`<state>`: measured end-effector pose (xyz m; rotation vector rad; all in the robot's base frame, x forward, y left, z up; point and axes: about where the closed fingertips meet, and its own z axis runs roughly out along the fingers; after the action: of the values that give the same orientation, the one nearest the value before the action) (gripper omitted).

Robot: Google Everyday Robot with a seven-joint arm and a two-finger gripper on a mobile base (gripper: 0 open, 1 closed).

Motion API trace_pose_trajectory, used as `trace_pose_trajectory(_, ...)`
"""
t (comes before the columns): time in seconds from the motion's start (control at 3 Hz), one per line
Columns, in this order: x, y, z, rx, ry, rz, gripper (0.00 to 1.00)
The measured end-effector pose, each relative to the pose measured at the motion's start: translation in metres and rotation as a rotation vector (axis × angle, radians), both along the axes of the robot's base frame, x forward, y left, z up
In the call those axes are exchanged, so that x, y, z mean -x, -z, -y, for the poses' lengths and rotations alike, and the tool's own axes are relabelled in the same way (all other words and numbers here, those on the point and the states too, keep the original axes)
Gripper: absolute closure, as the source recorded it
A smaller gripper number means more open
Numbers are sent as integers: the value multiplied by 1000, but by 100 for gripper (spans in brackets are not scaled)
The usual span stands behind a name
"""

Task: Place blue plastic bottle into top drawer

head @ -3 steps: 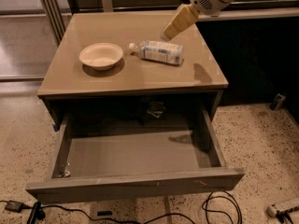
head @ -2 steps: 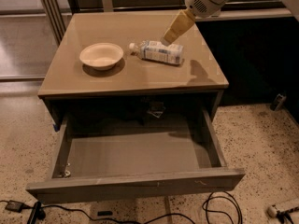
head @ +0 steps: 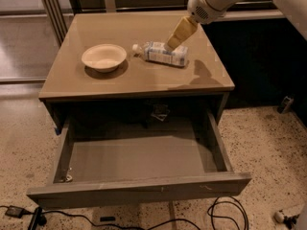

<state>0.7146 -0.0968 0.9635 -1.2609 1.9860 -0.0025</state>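
The blue plastic bottle (head: 162, 54) lies on its side on the tan table top (head: 144, 80), white cap pointing left toward the bowl. My gripper (head: 171, 44) comes down from the upper right on the white arm, its cream fingers (head: 180, 32) reaching just above the bottle's right half. The top drawer (head: 139, 162) is pulled open below the table, its grey floor bare and its flat front panel (head: 139, 190) nearest the camera.
A cream round bowl (head: 104, 57) sits on the table left of the bottle. Black cables (head: 225, 214) lie on the speckled floor below the drawer. A dark cabinet stands to the right and metal rails at the back left.
My gripper has moved down, from higher above the bottle to just over its right half. The bottle, bowl and drawer have not moved.
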Motion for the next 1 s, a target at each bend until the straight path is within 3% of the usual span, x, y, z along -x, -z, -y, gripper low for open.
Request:
trace_pose_trajectory(0.67,-33,46,-6,37,-40,-53,0)
trace_pose_trajectory(1.0,-51,84,4,22,-83,-134,0)
